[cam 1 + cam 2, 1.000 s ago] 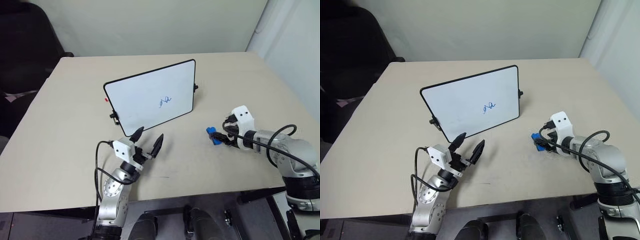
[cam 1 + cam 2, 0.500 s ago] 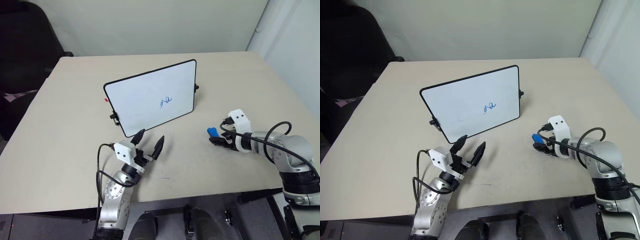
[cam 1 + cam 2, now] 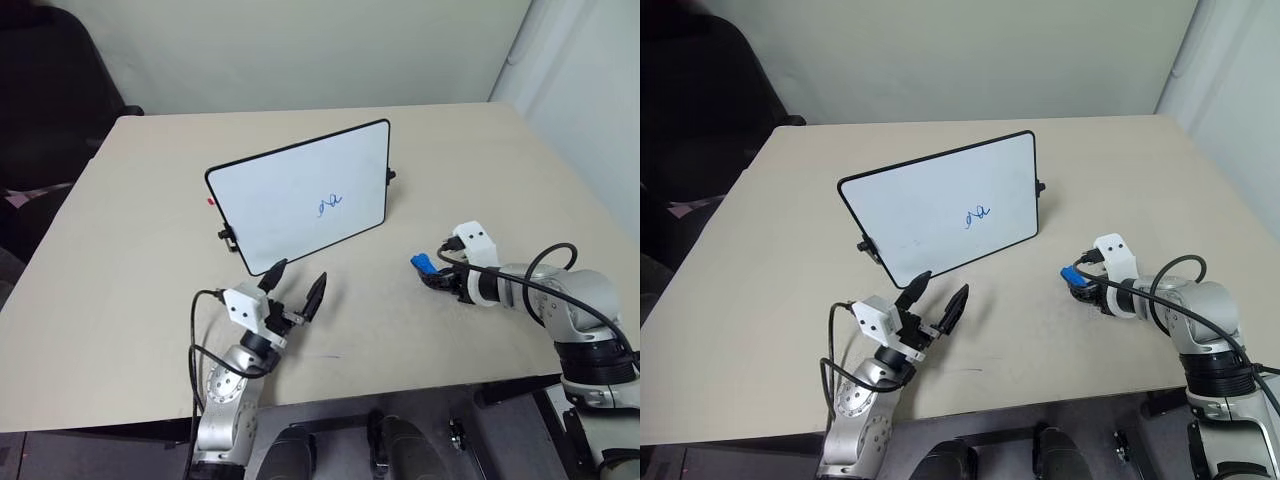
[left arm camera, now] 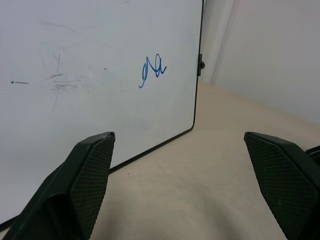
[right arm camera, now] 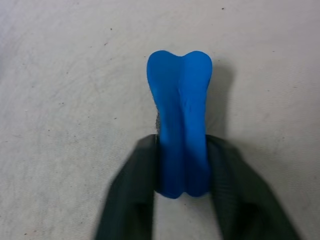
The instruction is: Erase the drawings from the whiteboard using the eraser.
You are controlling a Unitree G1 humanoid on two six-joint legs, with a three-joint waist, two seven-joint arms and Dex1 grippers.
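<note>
**Eraser pinched by one end, plenty of ways this slips**

Nearest the front edge of the surface, the left gripper (image 3: 297, 287) hovers with its fingers spread wide and nothing between them, pointing toward the whiteboard (image 3: 280, 190). Over by the front right, the right gripper (image 5: 182, 167) has its fingers squeezed in on the eraser (image 5: 181, 120), the little blue block sitting on the tabletop well right of the board.

The worry: in the right wrist view the fingers clamp just the near end of the eraser, and most of it sticks out past them. It looks soft and pinched in the middle too. Press that against the board and it could pivot or pop out of the hold. The board is also propped up at a tilt with small black clips at its sides, so a firm push might well tip it or shove it back, and the left gripper isn't bracing it. The drawings (image 3: 331, 203), a tiny blue scribble toward the board's right side, make a small target, easy to miss.

The surface (image 3: 130, 260) is plain beige. Beyond its far edge there's a pale wall, with a dark chair (image 3: 45, 90) off the far left corner.
</note>
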